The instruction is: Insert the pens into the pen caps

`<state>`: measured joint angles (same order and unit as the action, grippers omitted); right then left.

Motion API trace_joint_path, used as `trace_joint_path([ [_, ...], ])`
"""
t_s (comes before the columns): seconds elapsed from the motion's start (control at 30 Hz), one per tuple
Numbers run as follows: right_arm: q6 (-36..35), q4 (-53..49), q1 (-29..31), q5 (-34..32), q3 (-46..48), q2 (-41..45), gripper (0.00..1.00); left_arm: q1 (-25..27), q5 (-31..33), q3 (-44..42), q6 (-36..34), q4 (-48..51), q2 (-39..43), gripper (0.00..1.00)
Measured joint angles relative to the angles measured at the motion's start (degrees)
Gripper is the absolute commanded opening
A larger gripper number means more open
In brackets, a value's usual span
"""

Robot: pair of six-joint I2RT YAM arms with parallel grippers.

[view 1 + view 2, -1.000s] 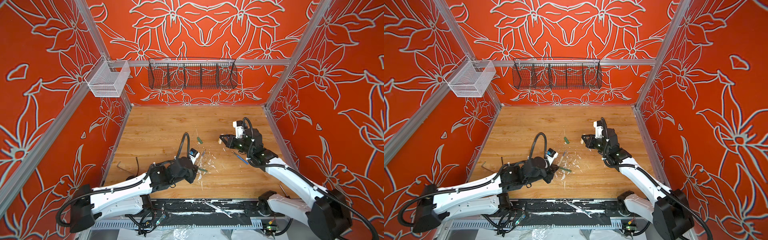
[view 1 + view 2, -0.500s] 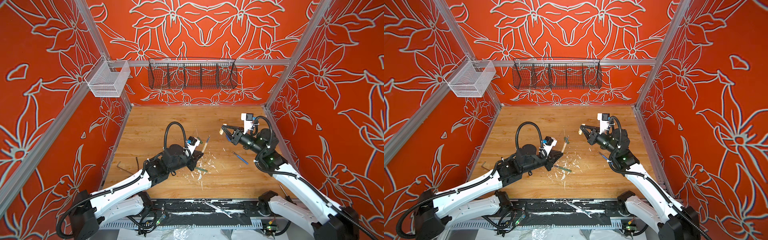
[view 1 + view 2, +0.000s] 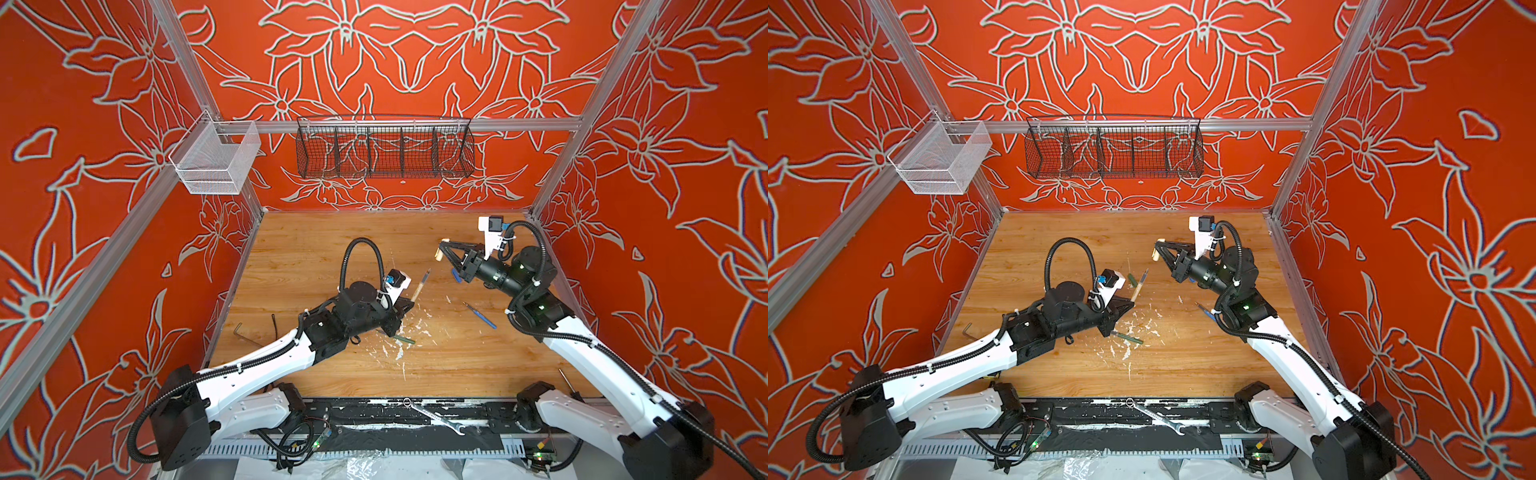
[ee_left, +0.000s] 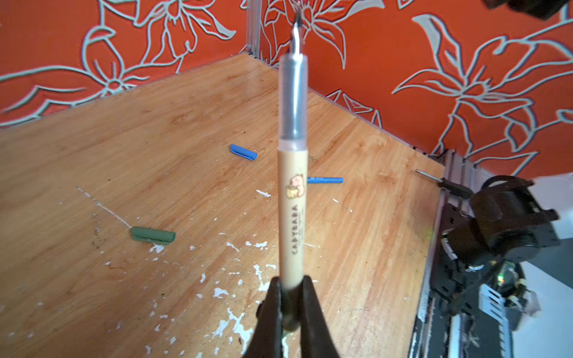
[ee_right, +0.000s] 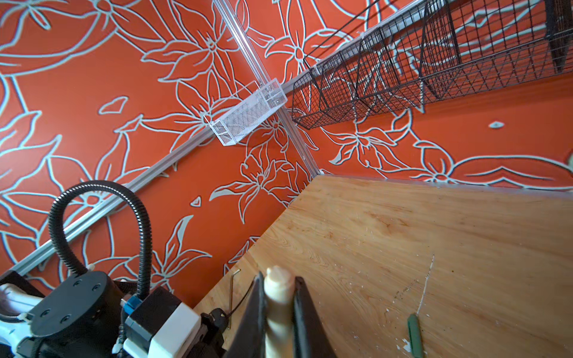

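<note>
Pen and cap, both beige, held above the table [image 3: 316, 249]. Hours are read on the tabletop as in the top views, with 12 at the back wall.

(a) The left gripper [image 3: 410, 303] hangs over the table's centre. Its jaws are pinched tight on the blunt end of the beige pen [image 3: 420, 286]. The pen juts toward 1 o'clock with its dark tip leading. The left wrist view shows its printed barrel rising clear of the fingers [image 4: 274, 310].

(b) The right gripper [image 3: 442, 250] hangs at about 2 o'clock from centre and points toward 9. Its jaws are closed on the beige cap [image 3: 438, 253], which sits crosswise between the fingertips. In both top views the cap lies near the pen tip, at its 1 o'clock, with a gap between them.

(c) Four task items lie flat on the wood:
- The green cap [image 3: 1133, 279] is just beside the beige pen at its 9 o'clock in a top view.
- The green pen [image 3: 402, 339] is at 6 o'clock of the left gripper, with one end hidden under it.
- The blue cap [image 3: 456, 275] is partly under the right gripper.
- The blue pen [image 3: 480, 316] is at 4 o'clock from centre.

(d) Other items:
- A hex key [image 3: 237, 332] lies at the 8 o'clock edge.
- A screwdriver [image 3: 565, 380] lies at the 5 o'clock corner.
- A wrench [image 3: 436, 419] lies on the black strip at 6.
</note>
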<state>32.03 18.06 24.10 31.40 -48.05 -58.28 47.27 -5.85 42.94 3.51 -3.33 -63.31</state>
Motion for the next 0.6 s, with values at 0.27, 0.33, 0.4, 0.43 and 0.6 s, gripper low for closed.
trace_joint_path([
  [0.27,-4.90,-5.70,0.35,-1.75,-1.07,-0.11,0.00,2.16,12.72,-1.60,-5.20,-2.93,-0.63,0.00],
  [0.33,-5.73,-5.84,0.79,-2.21,-1.09,-0.59,0.00,3.02,14.95,-1.64,-6.47,-4.17,-1.38,0.00],
  [0.4,-6.51,-5.75,1.57,-2.51,-1.11,-1.29,0.00,3.34,15.87,-1.84,-7.17,-5.35,-1.79,0.00],
  [0.43,-6.82,-5.44,2.12,-2.58,-1.11,-1.75,0.00,3.37,16.02,-2.21,-7.32,-6.25,-1.81,0.00],
  [0.6,-6.95,-1.53,3.41,-2.86,-0.94,-2.84,0.00,3.37,15.96,-3.58,-7.34,-8.39,-1.44,0.00],
])
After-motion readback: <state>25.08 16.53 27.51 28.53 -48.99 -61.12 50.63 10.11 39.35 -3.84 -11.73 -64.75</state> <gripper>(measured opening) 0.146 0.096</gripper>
